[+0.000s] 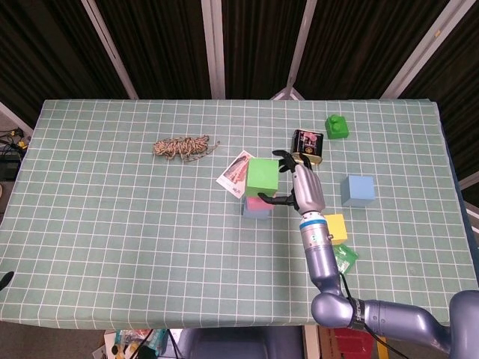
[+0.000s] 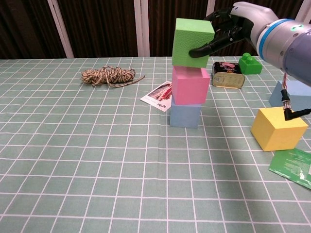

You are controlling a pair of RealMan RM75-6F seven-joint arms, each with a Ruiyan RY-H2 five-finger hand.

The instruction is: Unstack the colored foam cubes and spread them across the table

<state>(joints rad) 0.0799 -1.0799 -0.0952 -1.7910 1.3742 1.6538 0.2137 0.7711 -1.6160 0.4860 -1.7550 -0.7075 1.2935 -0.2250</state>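
Observation:
A green foam cube (image 1: 262,173) (image 2: 192,41) is gripped from its right side by my right hand (image 1: 301,187) (image 2: 228,26), thumb on the front face and fingers over the far top edge. It hangs slightly tilted, just above the pink cube (image 2: 189,85) (image 1: 254,200). The pink cube sits on a pale blue cube (image 2: 185,115) at the table's middle. A yellow cube (image 2: 279,128) (image 1: 336,226) and another blue cube (image 1: 358,190) (image 2: 291,94) lie apart to the right. Only a fingertip of my left hand shows, at the head view's left edge.
Behind the stack stand a sardine tin (image 1: 307,145) (image 2: 226,77) and a green toy brick (image 1: 337,126). A picture card (image 1: 239,170) lies left of the stack and a coil of rope (image 1: 183,146) further left. A green packet (image 2: 294,167) lies by the yellow cube.

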